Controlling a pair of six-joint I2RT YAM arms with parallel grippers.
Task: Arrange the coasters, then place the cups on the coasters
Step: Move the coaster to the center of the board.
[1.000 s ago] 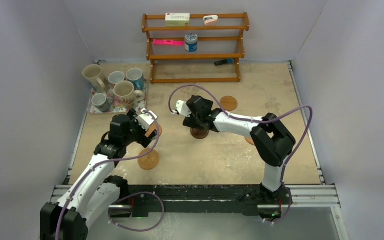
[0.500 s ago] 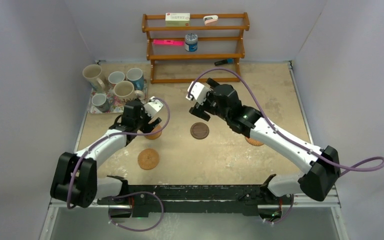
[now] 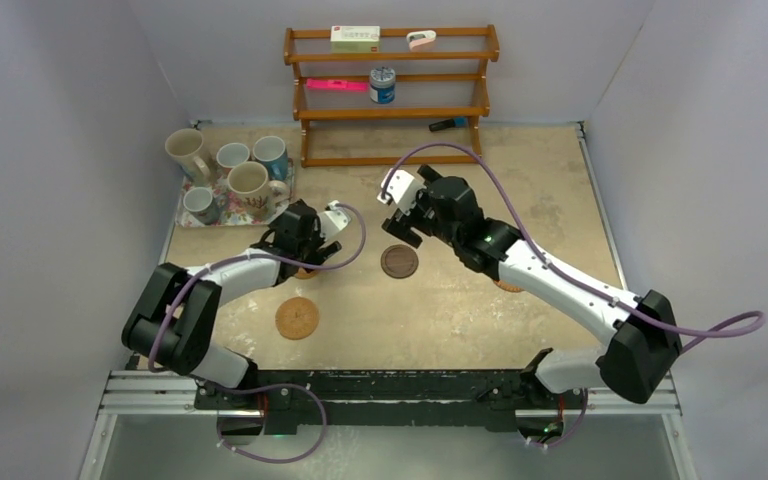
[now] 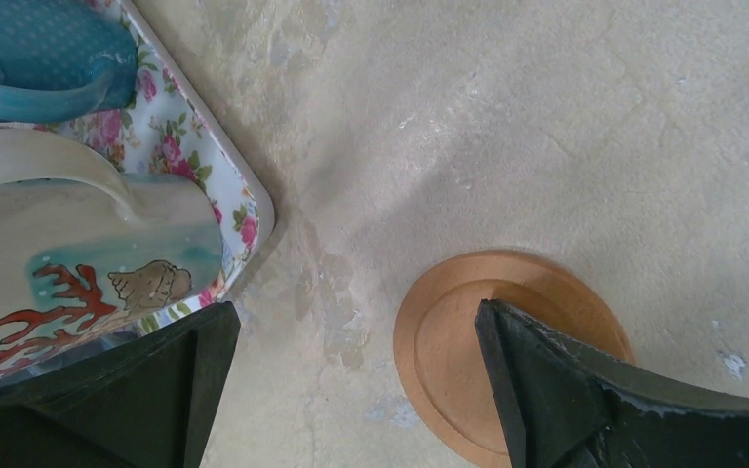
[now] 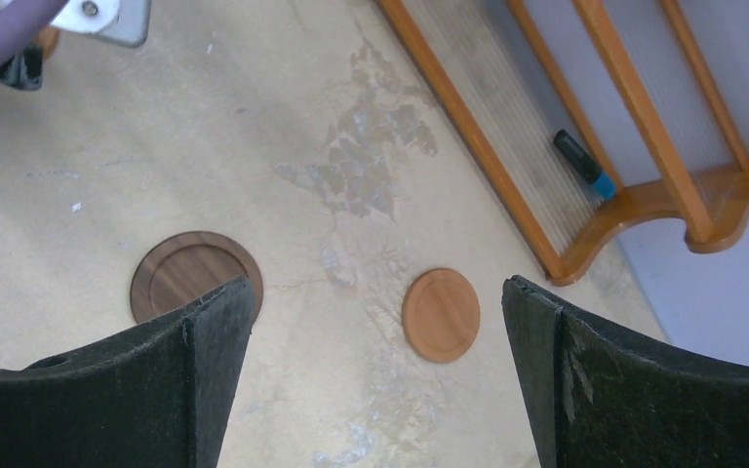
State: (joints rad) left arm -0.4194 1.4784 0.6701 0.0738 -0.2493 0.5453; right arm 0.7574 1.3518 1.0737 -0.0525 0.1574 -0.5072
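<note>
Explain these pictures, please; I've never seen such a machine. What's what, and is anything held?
Two robot arms are bolted at a table's near edge. The wide picture looks down from above and behind them; the other two come from a camera on each wrist, so the dark shapes at the bottom are that arm's own fingers. The left hand and the right hand are both open and empty. Round coasters lie on the table, among them a dark brown coaster and a woven coaster. Five mugs stand on a floral tray at the far left.

The left gripper (image 4: pixel 353 322) gapes wide over a beige tabletop (image 4: pixel 546 117). A smooth tan round coaster (image 4: pixel 458 331) lies near a floral rectangular tray (image 4: pixel 244 210) carrying a cream mug (image 4: pixel 78 244) and a blue mug (image 4: pixel 39 49).
</note>
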